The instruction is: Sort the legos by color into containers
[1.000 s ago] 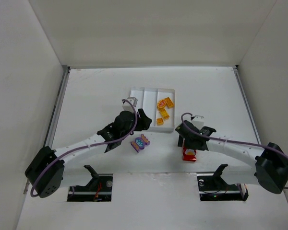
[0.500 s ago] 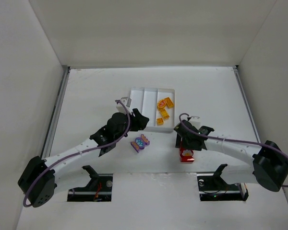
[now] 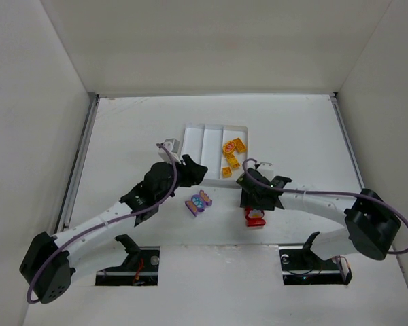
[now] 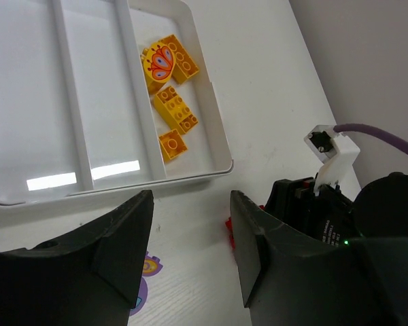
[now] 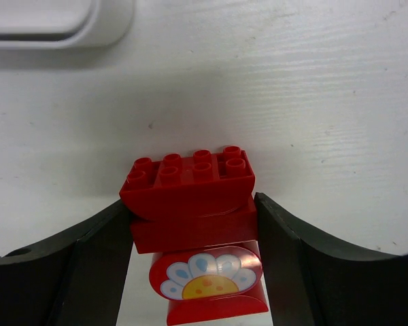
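Legos (image 4: 177, 109): four yellow, one red stack (image 5: 190, 204), some purple

Bright even overhead light, glare streaks on the white tray (image 4: 54, 182), soft shadows, mostly sharp focus

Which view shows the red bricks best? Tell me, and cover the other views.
The right wrist view: the red bricks fill the frame, studs and flower print sharp, clamped between the right fingers. The top view shows them small at the tip of the right arm; the left wrist view catches only a red sliver.
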